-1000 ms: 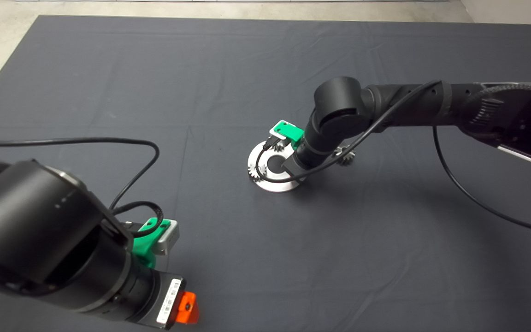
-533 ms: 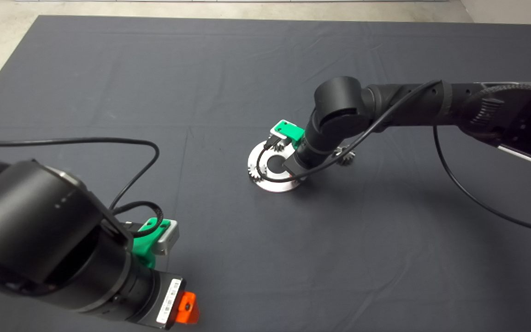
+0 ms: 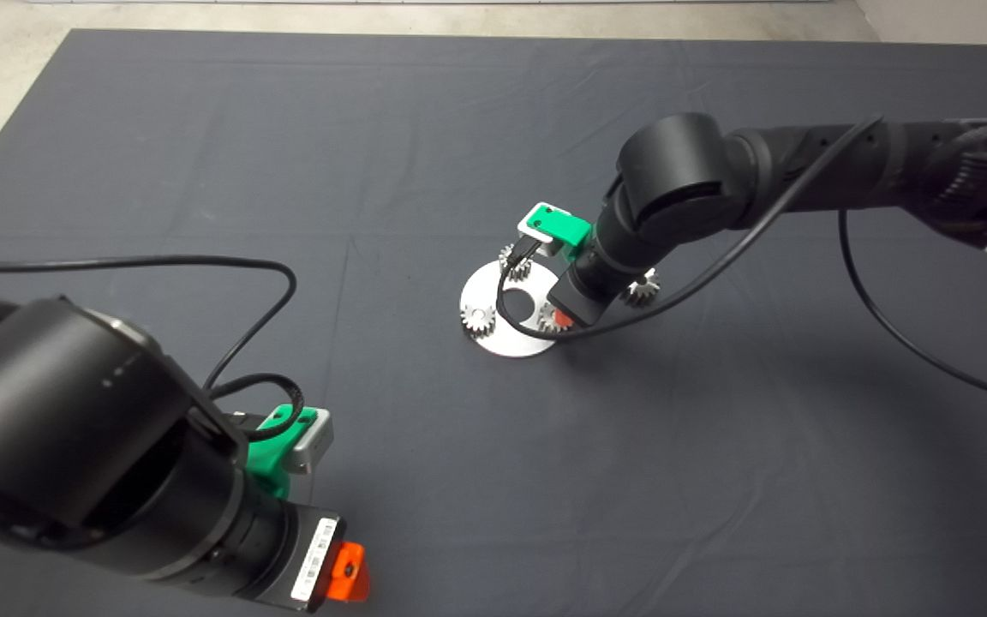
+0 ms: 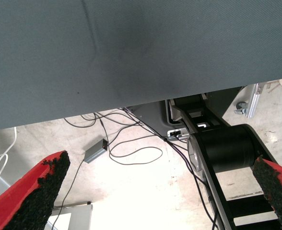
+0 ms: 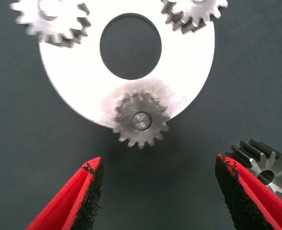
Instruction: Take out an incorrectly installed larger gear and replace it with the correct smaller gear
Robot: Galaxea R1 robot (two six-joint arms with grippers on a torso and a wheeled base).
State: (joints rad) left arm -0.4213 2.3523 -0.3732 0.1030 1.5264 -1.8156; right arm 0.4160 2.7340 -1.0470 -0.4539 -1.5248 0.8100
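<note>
Steel gear (image 5: 141, 119) now seated on plate (image 5: 81, 86); right gripper (image 5: 158, 194) lifted clear, fingers apart, empty.
Larger gear (image 5: 262, 163) lies right of plate; swap looks complete. Left gripper (image 4: 160, 191) parked near-left, fingers apart.

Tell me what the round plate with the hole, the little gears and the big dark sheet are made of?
The round plate looks like bare metal, likely steel or aluminium: it shines bright silver and flat. The gear on its rim and the darker gear lying off it on the mat also look like steel, grey with sharp-cut teeth. The mat seems to be cloth: it shows soft creases and a fine weave.
</note>
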